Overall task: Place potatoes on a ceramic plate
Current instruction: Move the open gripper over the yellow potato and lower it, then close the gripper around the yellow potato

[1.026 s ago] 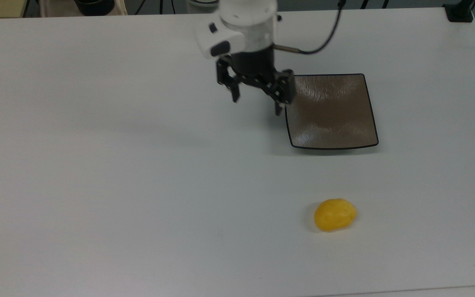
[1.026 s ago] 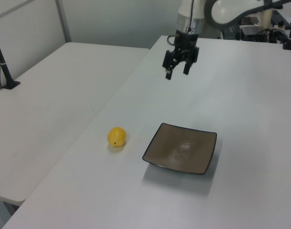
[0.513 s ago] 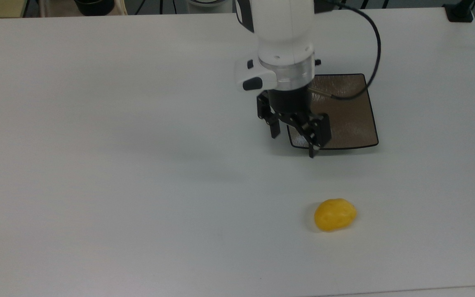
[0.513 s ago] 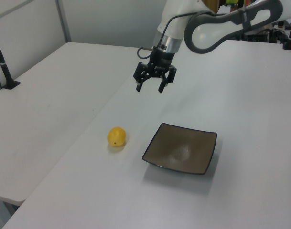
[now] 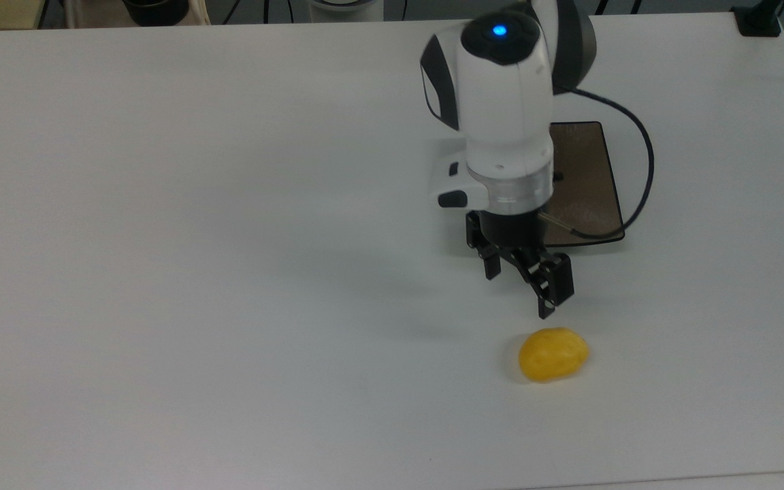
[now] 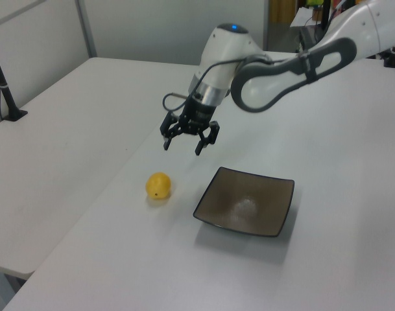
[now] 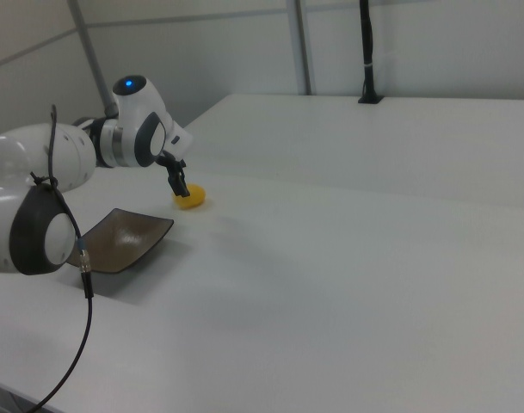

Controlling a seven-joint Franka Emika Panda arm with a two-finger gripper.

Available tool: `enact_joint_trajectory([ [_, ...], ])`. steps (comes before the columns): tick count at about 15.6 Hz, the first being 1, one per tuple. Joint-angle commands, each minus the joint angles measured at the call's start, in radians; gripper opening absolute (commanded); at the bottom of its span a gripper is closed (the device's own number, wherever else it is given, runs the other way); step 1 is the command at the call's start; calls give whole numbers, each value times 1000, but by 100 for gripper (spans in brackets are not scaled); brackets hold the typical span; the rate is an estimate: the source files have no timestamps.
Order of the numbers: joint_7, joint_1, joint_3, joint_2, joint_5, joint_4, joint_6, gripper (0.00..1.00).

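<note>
Your black two-finger gripper [image 5: 523, 289] hung above the white desk [image 5: 194, 272] with its fingers [image 6: 198, 148] spread wide and holding nothing. In the top view it sat between the square, shallow brown-grey ceramic plate with the thin black rim [image 5: 596, 177] and the bright yellow, lumpy egg-shaped potato [image 5: 553, 354], near the potato but apart from it. In the left view the gripper [image 6: 182, 143] hovered above and to the left view's right of the potato [image 6: 158, 186], which lay on the desk just beside the plate [image 6: 246, 209] without touching it. In the right view the fingers [image 7: 181, 184] pointed down just above the potato [image 7: 191, 200], with the plate [image 7: 120, 239] nearer the camera. The plate carried nothing.
</note>
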Motion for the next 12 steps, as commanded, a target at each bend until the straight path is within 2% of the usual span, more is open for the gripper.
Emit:
enact_joint_trajectory([
  [1, 86, 24, -9, 110, -91, 107, 50, 100],
  [6, 153, 44, -7, 202, -179, 190, 109, 100],
  [12, 181, 66, -7, 222, -246, 185, 211, 100],
])
